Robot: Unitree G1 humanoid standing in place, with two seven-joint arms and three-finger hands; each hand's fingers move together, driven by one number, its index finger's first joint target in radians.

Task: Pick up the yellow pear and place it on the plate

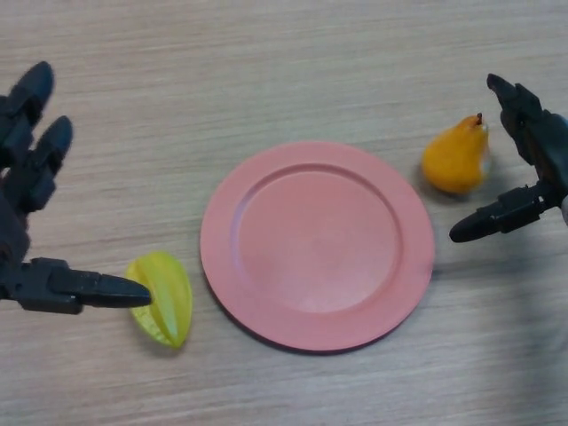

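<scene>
A yellow-orange pear (455, 157) with a dark stem stands on the wooden table, just right of the pink plate (266, 293). The plate is empty. My right hand (532, 160) is open at the right edge, its fingers above and to the right of the pear and its thumb (493, 217) below it, not touching the pear. My left hand (31, 186) is open at the left edge, its thumb reaching over a yellow-green starfruit (167, 302).
The starfruit lies on the table just left of the plate's lower left rim. The wooden table (284, 62) stretches bare beyond the plate.
</scene>
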